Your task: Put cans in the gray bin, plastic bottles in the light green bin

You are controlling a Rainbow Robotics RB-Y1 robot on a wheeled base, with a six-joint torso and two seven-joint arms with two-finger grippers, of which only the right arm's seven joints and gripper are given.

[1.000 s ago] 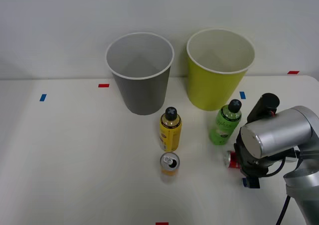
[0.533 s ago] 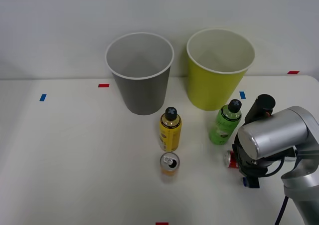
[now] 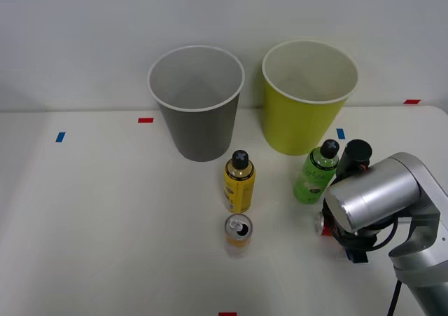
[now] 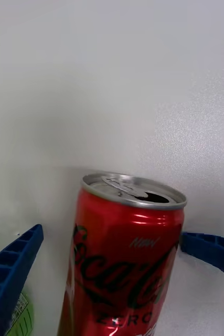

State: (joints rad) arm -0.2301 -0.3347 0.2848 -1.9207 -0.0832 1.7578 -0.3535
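1. Red metal can with black lettering (image 4: 123, 252) lies on its side near-right on the white table (image 3: 105, 211), between your right gripper's (image 4: 117, 273) open blue fingers (image 4: 12, 268), ungripped.
2. You're at the grasp: close, then carry it far-left to the tall gray bin (image 3: 197, 102).

1. Illumination: bright, even and diffuse from overhead in both views.
2. Shadows: faint and soft beneath the gray bin (image 3: 197, 106) and light green bin (image 3: 309, 99).
3. Glare: specular streaks on the red can (image 4: 123, 257) between the blue fingers (image 4: 12, 273), and on the silver arm housing (image 3: 371, 197).
4. Focus: the red can is sharp; the fingers beside it are slightly soft.
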